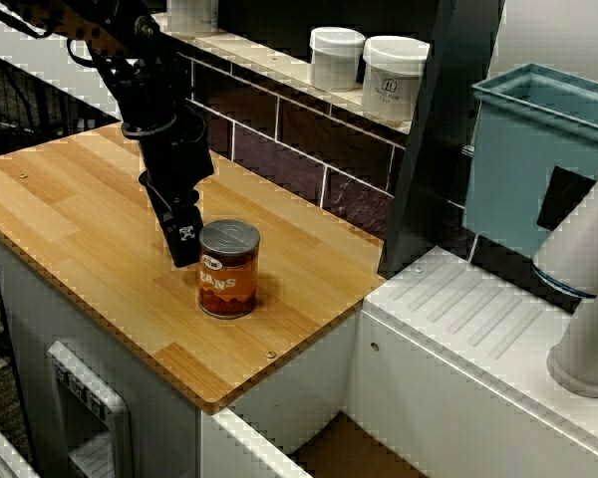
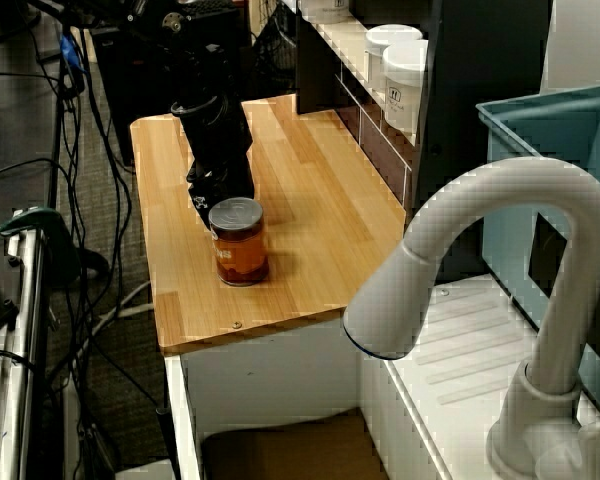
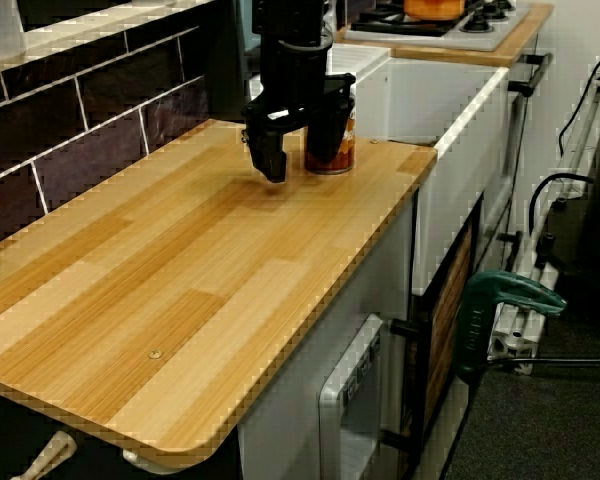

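Hanging low over the counter, the black two-finger gripper (image 3: 299,168) had its fingers spread apart, tips close to the wood, nothing clamped between them. Seen along the counter, one finger (image 3: 271,160) stood clear and the other overlapped the can. Whether that one touched the can, can't tell.

Just beside the gripper, on its sink side, stood the orange-labelled cylindrical metal bean can (image 1: 228,269), upright, lid on, near the front edge of the counter. In the view from above the sink, the near finger (image 1: 184,237) sat right against the can's upper wall, contact unclear.

Judgement: this looked like the line-up stage beside the can, no grasp made. Any grip would call for shifting the gripper sideways so the jaws straddle the can before closing. With the can near the edge, a nudge could tip it.

Under both lay the light wooden plank countertop (image 1: 70,199). Behind the gripper, up on the tiled ledge, stood two white lidded plastic jars (image 1: 336,58), well apart from it. Past the can, further out, were the white ribbed drainer (image 1: 478,319), the teal plastic bin (image 1: 538,159) and the white curved faucet (image 2: 500,230).
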### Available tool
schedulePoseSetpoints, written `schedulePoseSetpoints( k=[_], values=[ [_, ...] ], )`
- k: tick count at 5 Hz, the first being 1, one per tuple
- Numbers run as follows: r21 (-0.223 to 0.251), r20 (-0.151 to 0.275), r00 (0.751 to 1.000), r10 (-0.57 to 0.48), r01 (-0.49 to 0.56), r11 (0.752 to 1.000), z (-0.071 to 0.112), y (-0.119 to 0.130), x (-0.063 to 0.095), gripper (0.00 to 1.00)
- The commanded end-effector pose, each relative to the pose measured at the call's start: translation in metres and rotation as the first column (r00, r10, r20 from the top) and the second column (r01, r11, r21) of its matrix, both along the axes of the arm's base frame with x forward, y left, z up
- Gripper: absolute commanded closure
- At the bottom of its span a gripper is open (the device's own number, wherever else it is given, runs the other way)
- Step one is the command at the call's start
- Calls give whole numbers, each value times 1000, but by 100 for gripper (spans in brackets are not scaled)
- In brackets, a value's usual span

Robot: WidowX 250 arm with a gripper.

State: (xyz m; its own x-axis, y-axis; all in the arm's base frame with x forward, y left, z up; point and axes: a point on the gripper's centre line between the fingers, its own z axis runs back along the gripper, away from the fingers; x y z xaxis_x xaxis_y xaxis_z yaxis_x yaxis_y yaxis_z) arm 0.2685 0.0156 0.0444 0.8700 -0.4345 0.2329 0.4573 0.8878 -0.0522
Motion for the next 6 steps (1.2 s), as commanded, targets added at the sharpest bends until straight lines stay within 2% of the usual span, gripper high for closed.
schedulePoseSetpoints(
  k=[1, 2, 4, 6],
  values=[
    [-1, 57, 998, -22, 22, 1000, 19, -2, -18, 0],
    [-1, 66, 997, -32, 32, 999, 19, -8, -20, 0],
    [28, 106, 992, -75, 72, 997, 11, -32, -5, 0],
    [44, 122, 984, -126, 121, 992, 6, -49, -1, 0]
  ],
)
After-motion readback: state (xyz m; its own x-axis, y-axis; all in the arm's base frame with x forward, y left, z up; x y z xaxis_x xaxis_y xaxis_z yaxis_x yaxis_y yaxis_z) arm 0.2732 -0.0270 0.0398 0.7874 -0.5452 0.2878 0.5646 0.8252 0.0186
